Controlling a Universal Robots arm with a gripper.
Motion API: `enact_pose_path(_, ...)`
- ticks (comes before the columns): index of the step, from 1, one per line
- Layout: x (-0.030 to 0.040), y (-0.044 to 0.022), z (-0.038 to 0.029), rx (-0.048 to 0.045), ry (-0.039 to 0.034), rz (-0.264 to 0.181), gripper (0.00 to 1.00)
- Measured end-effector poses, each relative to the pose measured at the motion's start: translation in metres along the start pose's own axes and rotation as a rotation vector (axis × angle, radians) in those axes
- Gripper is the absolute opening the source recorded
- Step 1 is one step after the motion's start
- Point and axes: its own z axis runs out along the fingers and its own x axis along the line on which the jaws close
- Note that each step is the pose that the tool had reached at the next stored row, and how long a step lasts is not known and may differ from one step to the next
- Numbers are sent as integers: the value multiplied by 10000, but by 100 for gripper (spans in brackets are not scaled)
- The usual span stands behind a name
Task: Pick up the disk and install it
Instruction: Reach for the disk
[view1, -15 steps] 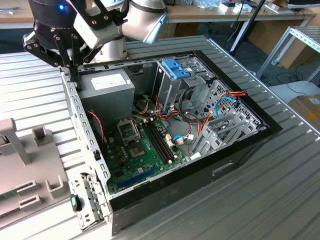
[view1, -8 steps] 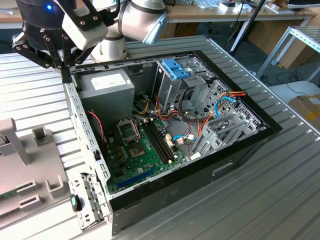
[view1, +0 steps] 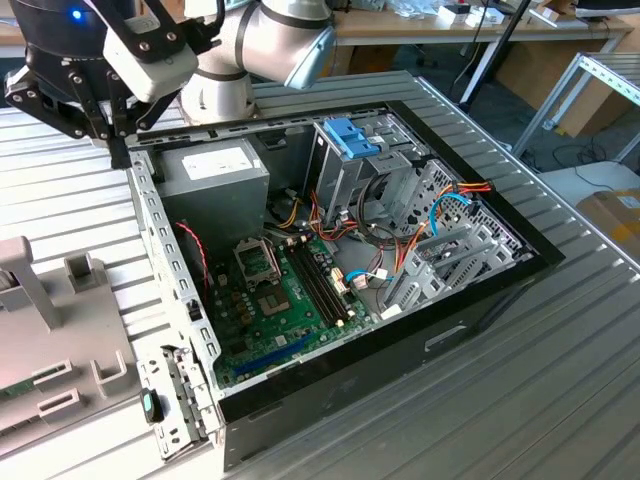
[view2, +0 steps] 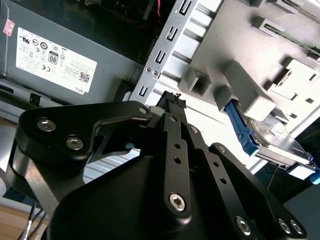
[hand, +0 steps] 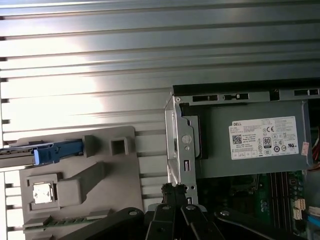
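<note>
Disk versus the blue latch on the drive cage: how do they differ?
The disk sits at the grey fixture, outside the computer case; the blue latch tops the silver drive cage inside it. The disk is grey metal with a blue rail; the latch is all blue plastic. Both carry light-blue plastic.

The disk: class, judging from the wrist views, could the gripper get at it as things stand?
Probably yes. The disk sits at the grey fixture's edge, blue rail exposed; the gripper, shut and empty, hangs by the case corner with nothing between them.
</note>
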Motion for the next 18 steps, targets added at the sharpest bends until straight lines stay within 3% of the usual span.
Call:
enact_pose_path(14,195,-15,-6,1,0,1,11)
enact_pose_path(18,282,-21,-8,0,0,-1,11)
